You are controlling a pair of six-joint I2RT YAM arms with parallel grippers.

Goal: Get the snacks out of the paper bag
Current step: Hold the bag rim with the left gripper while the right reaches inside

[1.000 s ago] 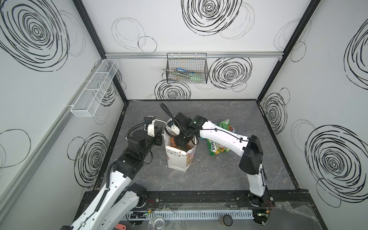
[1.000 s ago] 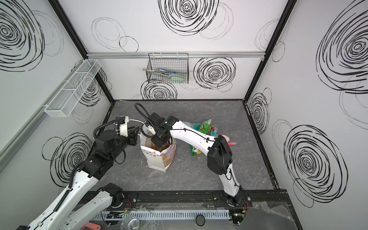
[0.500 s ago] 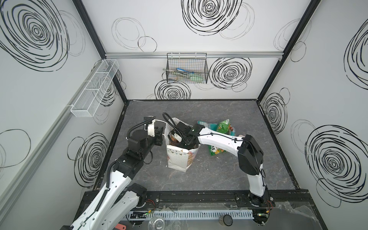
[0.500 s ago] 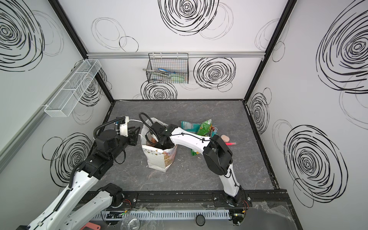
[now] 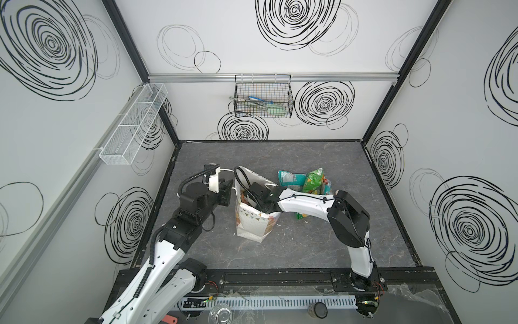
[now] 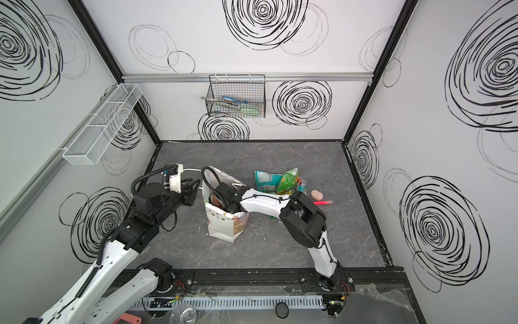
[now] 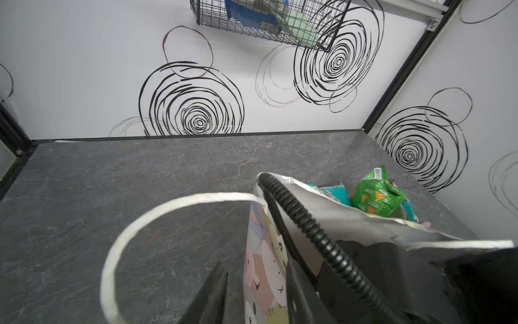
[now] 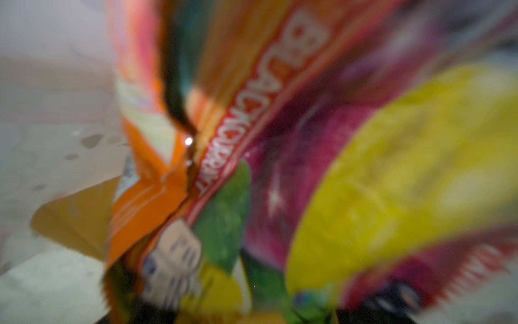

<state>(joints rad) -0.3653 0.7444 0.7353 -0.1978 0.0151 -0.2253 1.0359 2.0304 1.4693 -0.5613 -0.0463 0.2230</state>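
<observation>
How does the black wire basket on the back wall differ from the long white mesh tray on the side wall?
The black wire basket is short and deep; the white mesh tray is long, narrow and split into compartments. The black basket holds pale green and blue items; the white tray shows nothing inside. The basket's mesh is coarse, the tray's fine. Both are open-topped and wall-hung.
</observation>
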